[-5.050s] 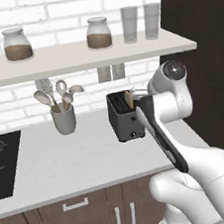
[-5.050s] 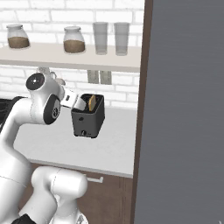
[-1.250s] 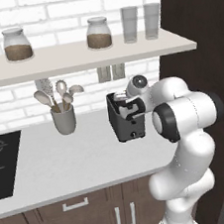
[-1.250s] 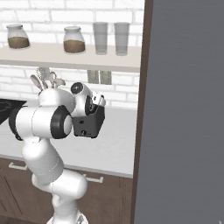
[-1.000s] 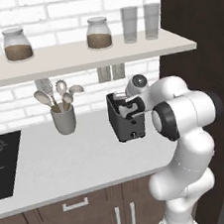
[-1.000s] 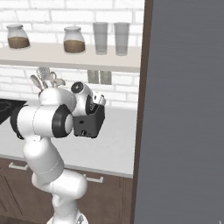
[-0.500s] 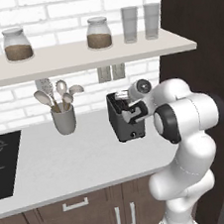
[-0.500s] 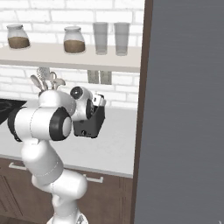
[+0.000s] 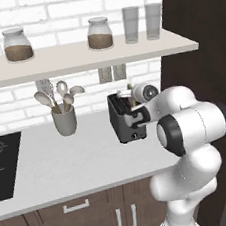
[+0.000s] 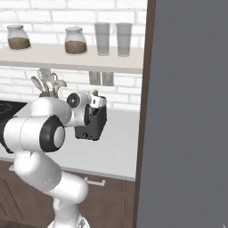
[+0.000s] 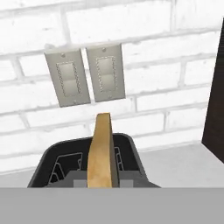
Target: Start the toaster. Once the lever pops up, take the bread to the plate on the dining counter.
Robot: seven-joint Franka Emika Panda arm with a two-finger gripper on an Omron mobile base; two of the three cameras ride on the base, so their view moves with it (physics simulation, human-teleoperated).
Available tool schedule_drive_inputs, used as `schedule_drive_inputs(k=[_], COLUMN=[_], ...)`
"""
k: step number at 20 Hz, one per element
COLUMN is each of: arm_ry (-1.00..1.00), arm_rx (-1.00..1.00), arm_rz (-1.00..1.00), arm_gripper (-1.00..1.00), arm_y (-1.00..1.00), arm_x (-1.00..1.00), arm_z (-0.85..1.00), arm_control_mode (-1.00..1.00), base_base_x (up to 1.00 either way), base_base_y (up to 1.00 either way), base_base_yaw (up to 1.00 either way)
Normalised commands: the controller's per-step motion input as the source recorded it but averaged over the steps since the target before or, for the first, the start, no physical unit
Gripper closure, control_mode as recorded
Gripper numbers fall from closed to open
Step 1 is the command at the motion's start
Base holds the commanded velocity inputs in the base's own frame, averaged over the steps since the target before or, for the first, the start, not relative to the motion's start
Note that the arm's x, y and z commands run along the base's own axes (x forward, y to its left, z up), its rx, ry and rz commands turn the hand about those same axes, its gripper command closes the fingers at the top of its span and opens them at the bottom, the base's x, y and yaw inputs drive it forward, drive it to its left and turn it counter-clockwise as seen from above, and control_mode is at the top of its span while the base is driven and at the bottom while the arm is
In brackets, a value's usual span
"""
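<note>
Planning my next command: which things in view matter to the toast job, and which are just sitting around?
Job:
toaster
bread, standing in a toaster slot
gripper, at the bread

Just there:
utensil holder
two jars
two glasses
stovetop
wall switches

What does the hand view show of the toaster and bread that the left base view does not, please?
The hand view alone looks from close up into the toaster's open top: the bread stands edge-on in one slot, wire guides show in the empty slot beside it, and two wall switch plates fill the wall behind. The left base view alone shows the toaster's narrow front face, the utensil crock, the shelf jars and the cooktop. Both share toaster, brick wall and worktop.
</note>
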Motion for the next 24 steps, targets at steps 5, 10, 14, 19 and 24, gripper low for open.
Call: schedule_drive_inputs(k=[5,10,14,19,24], arm_ry=[-0.14,-0.03,0.01,0.00,0.02], arm_rx=[0.00,0.00,0.00,0.04,0.05], arm_rz=[0.00,0.00,0.00,0.00,0.00], arm_gripper=[1.00,1.00,1.00,1.00,1.00], arm_y=[0.00,0.00,0.00,0.00,0.00], arm_x=[-0.22,-0.40,-0.78,-1.00,-1.00], arm_z=[0.80,0.59,0.40,0.69,0.95], arm_control_mode=[-1.00,-1.00,-1.00,-1.00,-1.00], base_base_x=[0.00,0.00,0.00,0.00,0.00], base_base_y=[0.00,0.00,0.00,0.00,0.00], base_base_yaw=[0.00,0.00,0.00,0.00,0.00])
